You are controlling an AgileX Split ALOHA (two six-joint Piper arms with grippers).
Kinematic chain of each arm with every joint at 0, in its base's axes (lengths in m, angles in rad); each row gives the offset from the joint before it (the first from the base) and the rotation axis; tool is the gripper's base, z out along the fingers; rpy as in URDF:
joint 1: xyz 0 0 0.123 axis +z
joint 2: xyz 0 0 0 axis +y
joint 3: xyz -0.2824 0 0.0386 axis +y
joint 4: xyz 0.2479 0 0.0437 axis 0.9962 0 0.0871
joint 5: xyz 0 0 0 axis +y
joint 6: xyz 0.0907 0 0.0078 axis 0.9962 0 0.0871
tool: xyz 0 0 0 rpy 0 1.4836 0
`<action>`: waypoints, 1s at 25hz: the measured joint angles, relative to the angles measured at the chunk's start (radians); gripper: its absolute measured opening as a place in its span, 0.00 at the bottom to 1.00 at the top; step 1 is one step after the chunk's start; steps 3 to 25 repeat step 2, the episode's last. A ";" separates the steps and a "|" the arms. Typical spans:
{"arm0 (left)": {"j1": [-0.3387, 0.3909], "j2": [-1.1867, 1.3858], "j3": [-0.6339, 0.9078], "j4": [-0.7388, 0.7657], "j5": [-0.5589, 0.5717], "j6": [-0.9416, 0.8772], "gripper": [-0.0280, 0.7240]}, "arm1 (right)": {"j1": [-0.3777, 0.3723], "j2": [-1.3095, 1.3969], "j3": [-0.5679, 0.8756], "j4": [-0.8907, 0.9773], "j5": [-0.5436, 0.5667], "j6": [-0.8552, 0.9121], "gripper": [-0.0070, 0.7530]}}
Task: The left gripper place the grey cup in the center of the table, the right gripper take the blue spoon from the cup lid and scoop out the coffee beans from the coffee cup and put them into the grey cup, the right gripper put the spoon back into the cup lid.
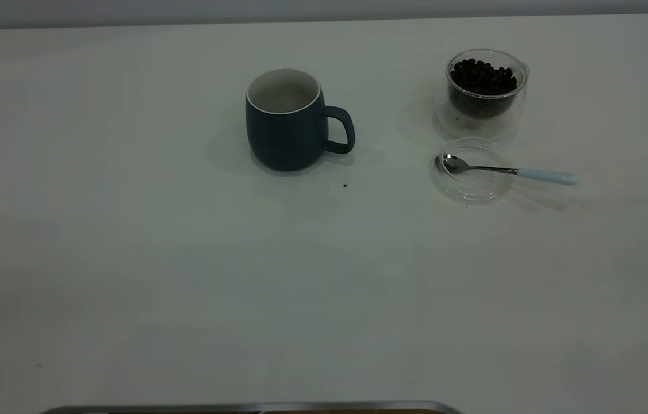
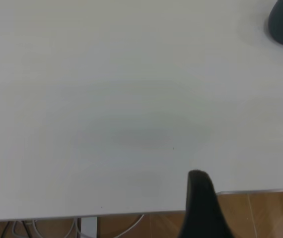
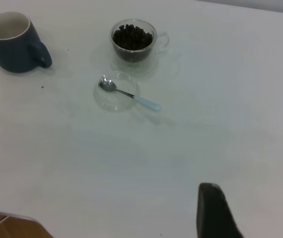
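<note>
My grey cup (image 1: 288, 123) stands upright toward the table's (image 1: 186, 276) back edge, so placing looks still to do. Scooping has not begun: the blue spoon (image 1: 507, 170) lies with its bowl in the cup lid (image 1: 472, 171), the coffee beans (image 1: 483, 77) heaped in the coffee cup (image 1: 483, 93) just behind. My right gripper (image 3: 248, 210) hangs released, well apart from them (my left gripper (image 2: 201, 206) shows one finger; I cannot tell). White tabletop, a few dark specks.

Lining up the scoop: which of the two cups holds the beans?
The coffee cup, clear glass, beside the cup lid; the grey cup looks empty inside.
</note>
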 joint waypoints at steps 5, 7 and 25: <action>0.000 0.000 0.000 0.000 0.000 0.000 0.76 | 0.000 0.000 0.000 0.000 0.000 0.000 0.54; 0.000 0.000 0.000 0.000 0.000 0.000 0.76 | 0.000 0.000 0.000 0.000 0.000 0.000 0.54; 0.000 0.000 0.000 0.000 0.000 0.000 0.76 | 0.000 0.000 0.000 0.000 0.000 0.000 0.54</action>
